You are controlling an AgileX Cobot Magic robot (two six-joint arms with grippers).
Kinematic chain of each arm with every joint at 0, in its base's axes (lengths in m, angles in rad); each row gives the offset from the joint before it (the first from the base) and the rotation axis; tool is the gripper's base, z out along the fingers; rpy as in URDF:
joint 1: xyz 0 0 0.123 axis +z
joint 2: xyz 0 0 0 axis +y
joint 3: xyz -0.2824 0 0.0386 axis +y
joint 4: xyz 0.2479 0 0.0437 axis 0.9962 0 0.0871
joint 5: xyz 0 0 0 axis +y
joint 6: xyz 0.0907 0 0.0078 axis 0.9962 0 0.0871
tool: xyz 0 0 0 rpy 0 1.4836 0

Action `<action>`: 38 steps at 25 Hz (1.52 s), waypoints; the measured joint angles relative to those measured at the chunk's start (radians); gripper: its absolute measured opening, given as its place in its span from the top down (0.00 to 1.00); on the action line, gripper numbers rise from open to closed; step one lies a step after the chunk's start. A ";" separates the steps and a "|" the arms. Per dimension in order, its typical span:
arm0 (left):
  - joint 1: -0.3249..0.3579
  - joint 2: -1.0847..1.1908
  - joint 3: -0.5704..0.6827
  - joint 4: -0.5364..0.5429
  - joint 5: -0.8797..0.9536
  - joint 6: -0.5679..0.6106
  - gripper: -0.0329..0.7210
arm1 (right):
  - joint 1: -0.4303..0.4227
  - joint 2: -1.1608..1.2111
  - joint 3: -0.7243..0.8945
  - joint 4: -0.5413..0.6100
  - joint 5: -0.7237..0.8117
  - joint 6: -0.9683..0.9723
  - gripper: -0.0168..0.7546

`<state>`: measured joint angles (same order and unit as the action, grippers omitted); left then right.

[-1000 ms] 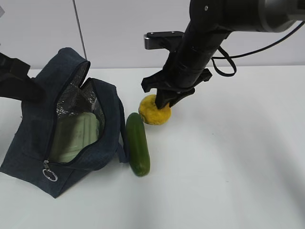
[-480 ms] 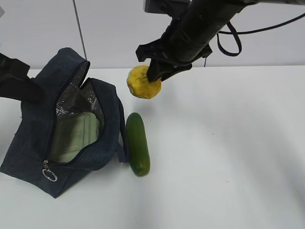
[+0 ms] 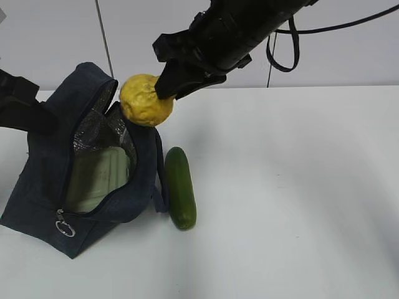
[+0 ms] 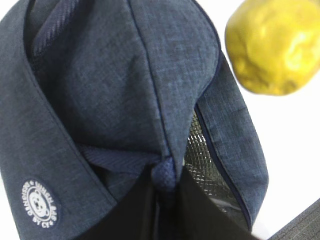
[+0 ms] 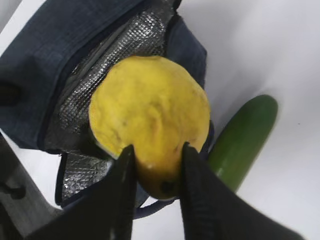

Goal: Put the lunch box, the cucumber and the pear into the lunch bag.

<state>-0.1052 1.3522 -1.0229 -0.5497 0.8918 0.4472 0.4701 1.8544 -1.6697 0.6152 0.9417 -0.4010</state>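
The dark navy lunch bag (image 3: 37,180) lies on the left of the table with its top unzipped and its silver lining showing. Inside it I see the pale green lid of the lunch box (image 3: 96,177). My left gripper (image 4: 165,186) is shut on a fabric tab at the bag's rim and holds that side up. In the air over the right edge of the opening hangs the lumpy yellow pear (image 3: 146,99), with my right gripper (image 5: 157,156) shut on it. The dark green cucumber (image 3: 180,187) lies on the table just right of the bag.
The bag's silver ring pull (image 3: 65,229) hangs at its near corner, and a handle loop (image 3: 163,198) lies against the cucumber. The white table (image 3: 299,205) stretches to the right. A black cable (image 3: 280,43) loops behind the right arm.
My right gripper has lifted the pear off the table beside the cucumber and carried it up and to the left, over the bag's edge. The bag, the cucumber and my left gripper have stayed put.
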 joint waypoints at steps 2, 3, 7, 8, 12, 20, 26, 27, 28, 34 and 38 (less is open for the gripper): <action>0.000 0.000 0.000 0.000 0.000 0.000 0.93 | 0.016 0.000 0.000 0.009 0.013 -0.023 0.73; 0.000 0.000 0.000 0.000 0.000 0.000 0.93 | 0.026 0.000 0.000 0.013 0.016 -0.031 0.73; 0.000 0.000 0.000 0.000 0.001 0.000 0.93 | 0.070 0.002 0.000 0.018 0.022 -0.061 0.73; 0.000 0.000 0.000 0.000 0.001 0.000 0.93 | 0.079 0.006 0.000 0.018 0.024 -0.063 0.74; 0.000 0.000 0.000 0.000 0.001 0.000 0.93 | 0.100 0.046 0.000 0.011 0.026 -0.067 0.74; 0.000 0.000 0.000 -0.001 0.002 0.000 0.93 | 0.140 0.129 0.000 0.007 -0.011 -0.118 0.74; 0.000 0.000 0.000 -0.003 0.004 0.000 0.93 | 0.169 0.180 -0.020 0.011 -0.086 -0.147 0.74; 0.000 0.000 0.000 -0.003 0.004 0.000 0.93 | 0.169 0.185 -0.028 0.011 -0.091 -0.157 0.73; 0.000 0.000 0.000 -0.003 0.005 0.000 0.93 | 0.169 0.192 -0.039 0.011 -0.095 -0.173 0.70; 0.000 0.000 0.000 -0.018 0.006 0.008 0.93 | 0.169 0.197 -0.082 0.036 -0.101 -0.226 0.32; 0.001 0.000 0.000 -0.018 0.007 0.008 0.93 | 0.169 0.197 -0.106 0.012 -0.099 -0.217 0.29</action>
<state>-0.1044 1.3522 -1.0229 -0.5673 0.8991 0.4552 0.6386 2.0519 -1.7755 0.6271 0.8423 -0.6181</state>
